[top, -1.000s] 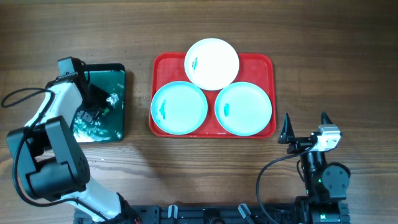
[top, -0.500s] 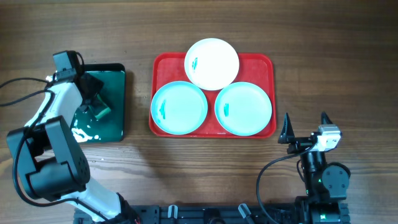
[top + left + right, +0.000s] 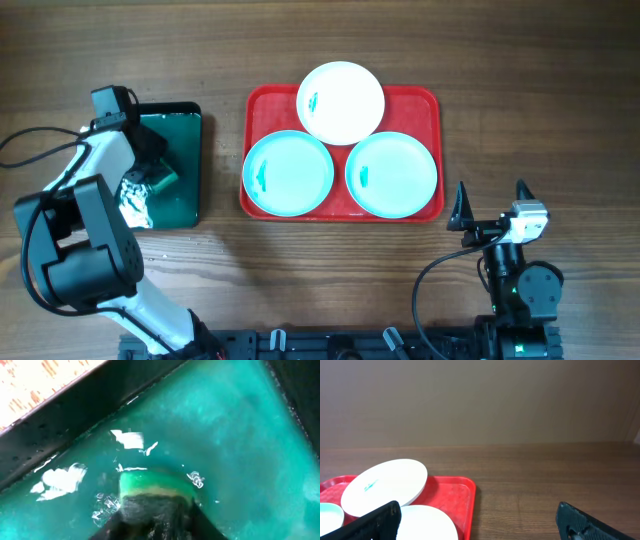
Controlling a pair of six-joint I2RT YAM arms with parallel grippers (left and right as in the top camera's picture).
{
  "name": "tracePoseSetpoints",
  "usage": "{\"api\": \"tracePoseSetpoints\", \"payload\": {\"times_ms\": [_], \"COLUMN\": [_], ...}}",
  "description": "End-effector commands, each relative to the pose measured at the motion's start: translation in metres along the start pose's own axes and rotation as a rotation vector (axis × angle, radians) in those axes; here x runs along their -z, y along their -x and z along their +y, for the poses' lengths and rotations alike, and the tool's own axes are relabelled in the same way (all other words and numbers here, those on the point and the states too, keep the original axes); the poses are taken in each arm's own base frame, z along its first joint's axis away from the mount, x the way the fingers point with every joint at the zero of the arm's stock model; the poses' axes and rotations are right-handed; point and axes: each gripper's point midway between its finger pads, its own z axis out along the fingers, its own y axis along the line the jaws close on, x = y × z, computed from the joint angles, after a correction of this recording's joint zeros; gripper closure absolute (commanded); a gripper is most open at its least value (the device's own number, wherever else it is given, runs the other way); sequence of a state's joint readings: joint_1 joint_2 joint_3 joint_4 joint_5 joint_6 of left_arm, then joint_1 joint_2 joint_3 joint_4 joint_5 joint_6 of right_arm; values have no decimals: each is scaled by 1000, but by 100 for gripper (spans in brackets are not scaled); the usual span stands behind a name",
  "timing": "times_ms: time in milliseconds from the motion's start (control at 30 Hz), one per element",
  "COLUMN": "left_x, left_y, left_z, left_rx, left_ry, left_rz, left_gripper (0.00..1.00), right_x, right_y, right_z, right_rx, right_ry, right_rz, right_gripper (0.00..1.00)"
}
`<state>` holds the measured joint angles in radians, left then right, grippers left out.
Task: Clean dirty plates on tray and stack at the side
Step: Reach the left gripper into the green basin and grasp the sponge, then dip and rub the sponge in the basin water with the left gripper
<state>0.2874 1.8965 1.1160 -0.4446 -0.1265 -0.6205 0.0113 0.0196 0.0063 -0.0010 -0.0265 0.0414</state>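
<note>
No text, label, brand, number or sign is being displayed legibly in any view. Only small teal smears, not characters, are being carried by the dirty plates (image 3: 341, 103) on the tray (image 3: 422, 108).

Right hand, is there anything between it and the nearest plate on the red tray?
Nothing visible does. Only bare table and the rim of the red tray lie between the open right hand and the nearest turquoise plate. The left hand, gripping a sponge, is off over the green tray.
</note>
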Motion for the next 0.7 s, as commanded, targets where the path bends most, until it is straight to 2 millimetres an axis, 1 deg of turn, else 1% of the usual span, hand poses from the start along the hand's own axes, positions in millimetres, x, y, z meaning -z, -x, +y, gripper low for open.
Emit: {"api": "tracePoseSetpoints", "payload": {"times_ms": [0, 67, 100, 133, 167, 200, 300, 367, 400, 467, 533, 567, 600, 633, 667], "left_x": [-6, -6, -6, -6, -5, -4, 1, 4, 6, 7, 8, 8, 7, 7, 7], "left_y": [1, 1, -1, -4, -10, -17, -48, -60, -66, -69, -70, -70, -69, -69, -68], "left_z": [1, 1, 3, 4, 5, 6, 2, 0, -1, -1, 0, 0, 0, -1, -1], "left_rx": [-12, -12, -14, -15, -17, -19, -17, -13, -10, -9, -9, -9, -9, -9, -9], "left_ry": [11, 12, 19, 23, 23, 16, -29, -52, -61, -63, -61, -61, -61, -63, -65], "left_rz": [2, 4, 13, 25, 50, 86, 236, 301, 329, 347, 348, 348, 346, 345, 342], "left_gripper": [96, 96, 69, 37, 0, 0, 0, 1, 8, 23, 64, 75, 91, 96, 96], "right_x": [0, 0, 0, 0, 0, 0, 0, 0, 0, 0, 0, 0, 0, 0, 0], "right_y": [0, 0, 0, 0, 0, 0, 0, 0, 0, 0, 0, 0, 0, 0, 0], "right_z": [2, 2, 2, 2, 2, 2, 2, 2, 2, 2, 2, 2, 2, 2, 2], "right_rx": [-13, -13, -13, -13, -14, -13, -13, -14, -13, -13, -13, -14, -13, -13, -14], "right_ry": [16, 16, 16, 16, 16, 16, 16, 16, 16, 16, 16, 16, 16, 16, 16], "right_rz": [-2, -2, -2, -2, -2, -2, -2, -2, -2, -2, -2, -2, -2, -2, -2], "right_gripper": [0, 0, 0, 0, 0, 0, 0, 0, 0, 0, 0, 0, 0, 0, 1]}}
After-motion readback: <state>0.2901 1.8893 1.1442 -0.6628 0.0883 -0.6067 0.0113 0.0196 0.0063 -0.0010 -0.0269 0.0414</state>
